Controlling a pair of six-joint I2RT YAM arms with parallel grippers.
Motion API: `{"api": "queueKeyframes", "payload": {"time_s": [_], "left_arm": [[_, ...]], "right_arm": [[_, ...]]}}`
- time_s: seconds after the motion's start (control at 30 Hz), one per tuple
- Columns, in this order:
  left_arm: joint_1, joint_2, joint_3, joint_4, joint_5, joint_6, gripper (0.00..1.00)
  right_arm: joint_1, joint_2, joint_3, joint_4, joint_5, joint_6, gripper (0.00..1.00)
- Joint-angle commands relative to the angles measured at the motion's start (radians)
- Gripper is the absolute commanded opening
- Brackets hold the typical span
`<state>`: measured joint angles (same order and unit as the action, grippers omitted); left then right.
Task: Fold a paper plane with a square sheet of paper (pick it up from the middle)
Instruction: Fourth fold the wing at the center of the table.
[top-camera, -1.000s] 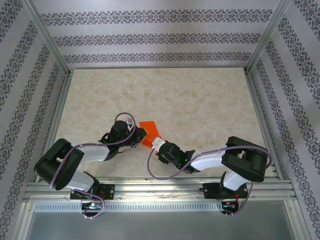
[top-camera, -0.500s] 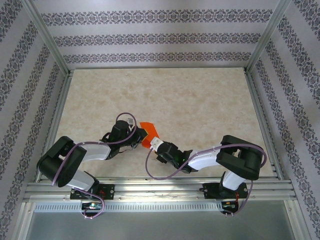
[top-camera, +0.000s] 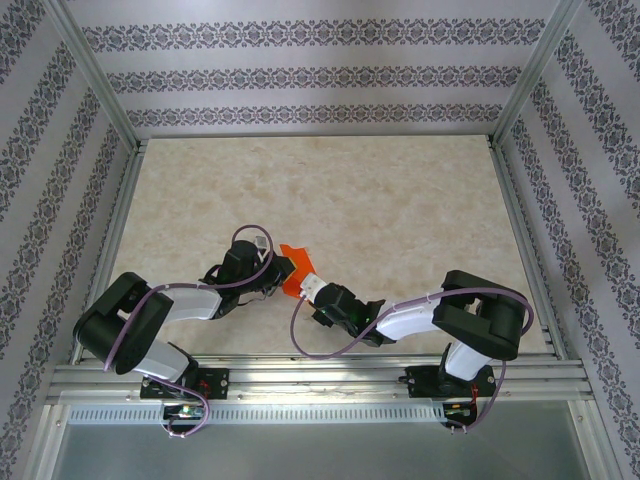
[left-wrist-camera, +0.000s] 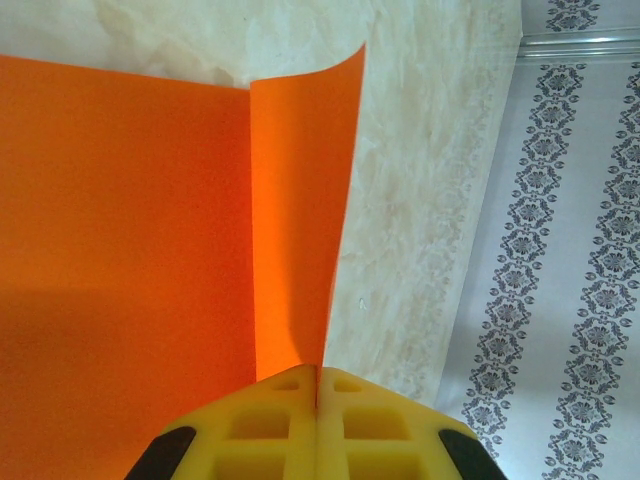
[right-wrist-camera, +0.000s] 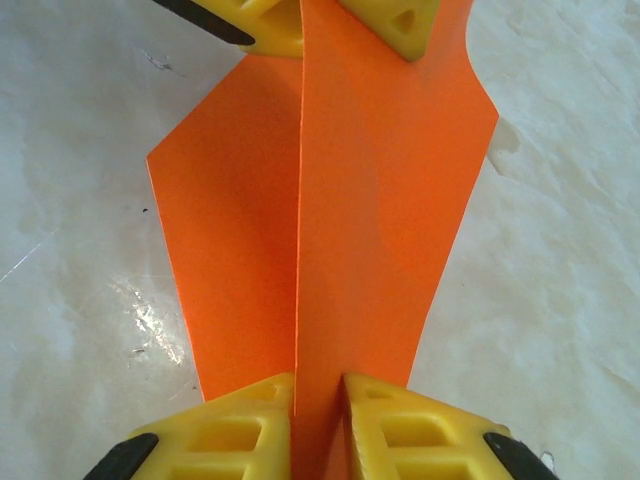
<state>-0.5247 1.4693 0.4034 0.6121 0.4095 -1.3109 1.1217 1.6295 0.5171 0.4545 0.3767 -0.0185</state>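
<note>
1. On the marbled table (top-camera: 400, 200), the sheet of paper (top-camera: 297, 266) is held between the arms, near-centre.
2. The left gripper (left-wrist-camera: 316, 385) pinches one end, pads closed; the right gripper is part open around the opposite end.
3. Likely mid-fold. The next move calls for sharpening the lengthwise crease without tearing the paper.

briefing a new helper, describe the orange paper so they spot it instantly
Look at the pale marbled table, its near half, about midway across. Pinched by the left pincer, with the right pincer part open around it, is the orange paper, creased lengthwise and the only orange thing there.
</note>
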Motion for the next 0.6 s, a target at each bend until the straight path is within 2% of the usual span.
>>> {"api": "queueKeyframes", "payload": {"time_s": [0.0,0.37,0.57], "left_arm": [[-0.012,0.005,0.023,-0.016,-0.006,-0.004,0.03],[-0.012,-0.007,0.021,-0.041,-0.020,-0.002,0.04],[-0.014,-0.006,0.023,-0.039,-0.016,-0.002,0.04]], "right_arm": [[0.002,-0.014,0.003,0.016,-0.017,0.032,0.17],[0.001,-0.034,0.000,0.017,-0.035,0.051,0.20],[0.002,-0.020,-0.002,0.014,-0.032,0.058,0.19]]}}
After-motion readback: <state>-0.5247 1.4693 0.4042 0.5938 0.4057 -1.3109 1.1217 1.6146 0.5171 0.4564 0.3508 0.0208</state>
